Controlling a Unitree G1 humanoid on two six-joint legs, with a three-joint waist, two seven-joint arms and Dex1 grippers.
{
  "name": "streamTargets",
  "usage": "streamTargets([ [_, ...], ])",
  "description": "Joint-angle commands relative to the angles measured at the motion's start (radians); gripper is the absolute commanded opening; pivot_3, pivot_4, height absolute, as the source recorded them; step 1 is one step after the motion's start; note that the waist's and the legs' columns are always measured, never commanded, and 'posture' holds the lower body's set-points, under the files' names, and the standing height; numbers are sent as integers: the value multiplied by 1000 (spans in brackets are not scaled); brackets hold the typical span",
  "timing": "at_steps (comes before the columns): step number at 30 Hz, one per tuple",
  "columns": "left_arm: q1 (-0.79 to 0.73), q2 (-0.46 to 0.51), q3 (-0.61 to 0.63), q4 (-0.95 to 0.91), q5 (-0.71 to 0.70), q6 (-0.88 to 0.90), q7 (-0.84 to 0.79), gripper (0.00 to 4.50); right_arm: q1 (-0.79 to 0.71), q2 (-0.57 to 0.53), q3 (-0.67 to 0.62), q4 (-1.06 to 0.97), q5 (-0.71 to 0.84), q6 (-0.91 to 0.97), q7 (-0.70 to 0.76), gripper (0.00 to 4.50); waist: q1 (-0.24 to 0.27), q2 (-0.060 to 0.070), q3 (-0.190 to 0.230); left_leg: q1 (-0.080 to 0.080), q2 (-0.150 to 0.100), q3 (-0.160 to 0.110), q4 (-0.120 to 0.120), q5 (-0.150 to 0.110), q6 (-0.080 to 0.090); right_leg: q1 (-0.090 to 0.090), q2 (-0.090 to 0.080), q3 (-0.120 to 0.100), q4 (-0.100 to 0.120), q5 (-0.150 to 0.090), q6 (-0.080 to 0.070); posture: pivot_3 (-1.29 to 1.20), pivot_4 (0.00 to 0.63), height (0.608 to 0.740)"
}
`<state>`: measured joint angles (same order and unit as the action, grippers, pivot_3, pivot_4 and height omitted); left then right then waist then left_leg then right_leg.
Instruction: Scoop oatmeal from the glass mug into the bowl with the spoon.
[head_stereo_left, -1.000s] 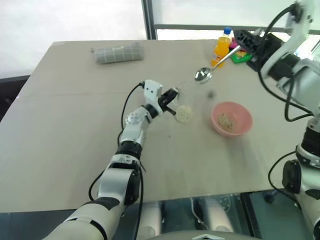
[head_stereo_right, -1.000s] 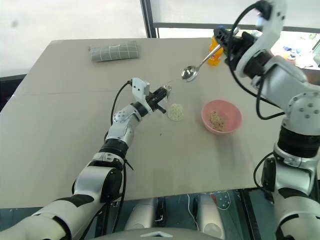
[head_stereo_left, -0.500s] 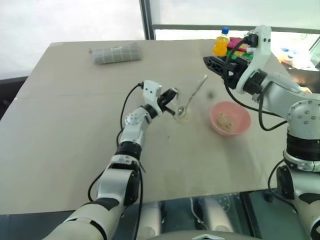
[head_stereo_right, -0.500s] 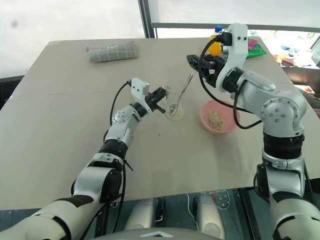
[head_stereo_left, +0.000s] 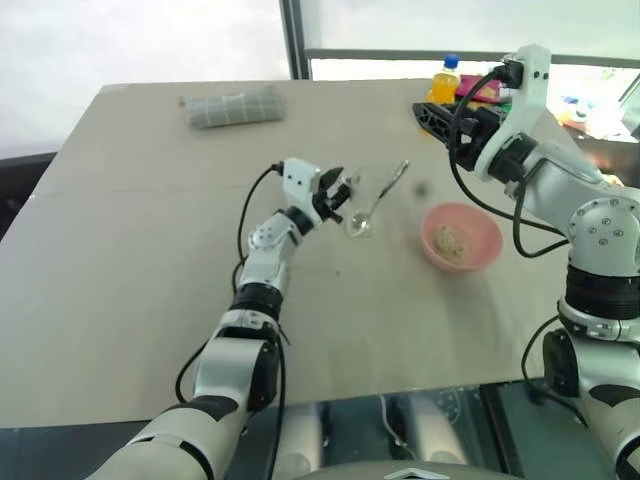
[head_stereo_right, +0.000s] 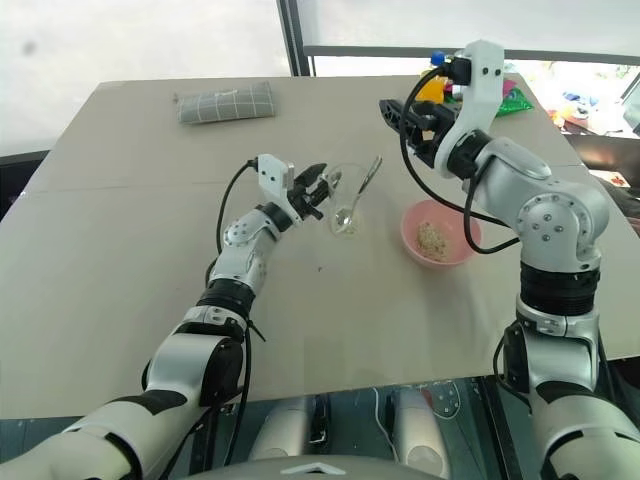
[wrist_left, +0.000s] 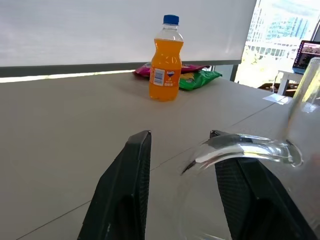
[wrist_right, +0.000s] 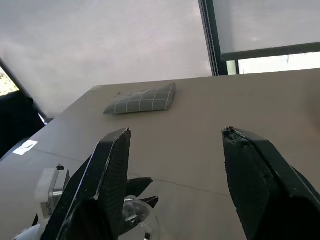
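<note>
Left wrist view: orange bottle (wrist_left: 166, 59) upright behind parted left gripper (wrist_left: 182, 165).
Spoon (head_stereo_left: 377, 201): standing in glass mug (head_stereo_left: 360, 200), unheld.
Right gripper (wrist_right: 175, 165): spread, empty.

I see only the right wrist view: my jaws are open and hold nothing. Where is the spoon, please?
Observer: The spoon stands in the glass mug, with its handle leaning toward the right gripper.
Operator: Thank you. In my view the left gripper is partly cut off. Does it grip the mug?
Observer: No. The left gripper is at the mug's side with its jaws open, not clamped on the glass.
</note>
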<state>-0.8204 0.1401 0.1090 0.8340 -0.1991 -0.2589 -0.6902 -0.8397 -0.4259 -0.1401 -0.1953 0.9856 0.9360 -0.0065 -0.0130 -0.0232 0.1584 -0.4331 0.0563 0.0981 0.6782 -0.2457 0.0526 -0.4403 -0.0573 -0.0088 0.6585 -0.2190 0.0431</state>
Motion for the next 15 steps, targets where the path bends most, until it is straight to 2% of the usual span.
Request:
streamTargets([
  [1, -2, -1, 7, -28, -13, -31, 0, 1799, -11, -3, -43, -27, -6, -3, 15, 2930, 0, 0, 0, 0, 0, 0, 0, 0, 0, 0, 0, 0, 0, 0, 0, 0, 150, 740],
  [15, 99, 24, 4, -154, -33, 29, -31, 1799, 28, -6, -54, -33, -59, -1, 47, 2930, 0, 0, 0, 0, 0, 0, 0, 0, 0, 0, 0, 0, 0, 0, 0, 0, 150, 740],
])
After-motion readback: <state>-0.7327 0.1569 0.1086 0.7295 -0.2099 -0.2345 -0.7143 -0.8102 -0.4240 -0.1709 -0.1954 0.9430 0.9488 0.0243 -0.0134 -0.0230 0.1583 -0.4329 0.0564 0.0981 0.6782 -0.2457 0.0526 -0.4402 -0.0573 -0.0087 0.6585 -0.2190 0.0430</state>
